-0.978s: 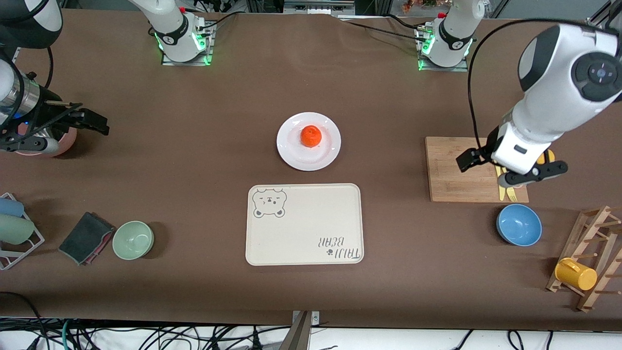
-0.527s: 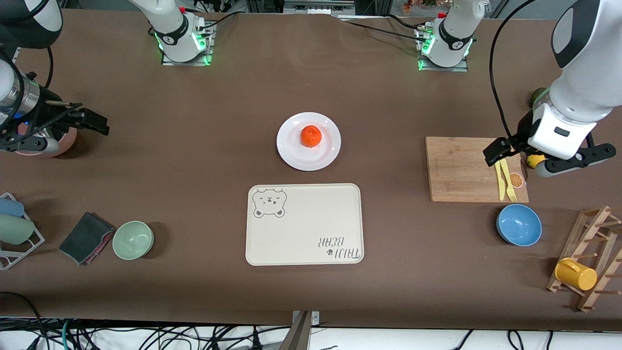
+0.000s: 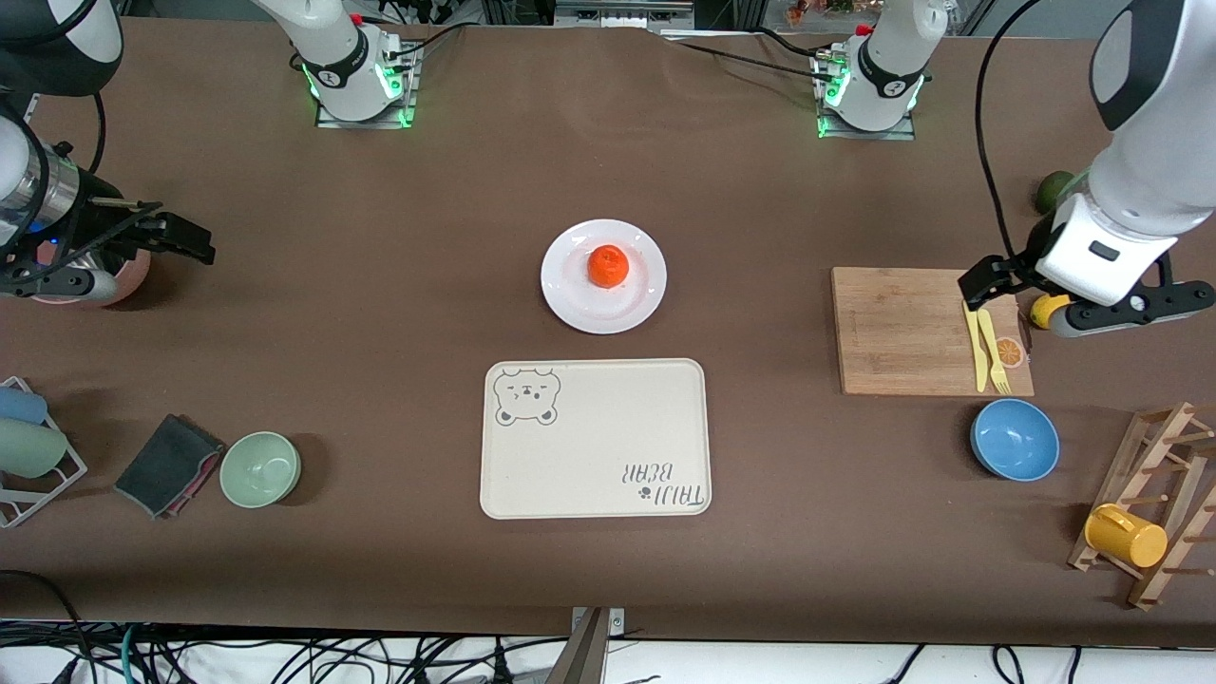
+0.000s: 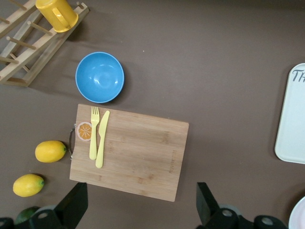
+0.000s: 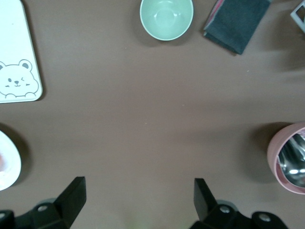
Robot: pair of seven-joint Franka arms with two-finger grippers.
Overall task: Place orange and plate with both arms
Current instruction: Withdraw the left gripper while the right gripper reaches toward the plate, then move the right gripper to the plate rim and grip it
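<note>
Orange point(image 3: 608, 265): resting on plate point(image 3: 573, 306), mid-worktop, ungripped. Left pincer point(image 3: 1072, 299): open, empty, over cutting board point(image 3: 902, 332) edge. Right pincer point(image 3: 133, 249): open, empty, beside pink bowl point(image 3: 128, 275), clear of the plate.

The left gripper point(image 3: 1073, 299) is pulling away from the cutting board point(image 3: 902, 332), moving up and toward the left arm's end of the table; it is now hanging with fingers spread over the board's edge by the lemon point(image 3: 1045, 309). In doing so it is uncovering the yellow knife point(image 3: 977, 347), fork point(image 3: 995, 351) and the green fruit point(image 3: 1050, 190).
</note>
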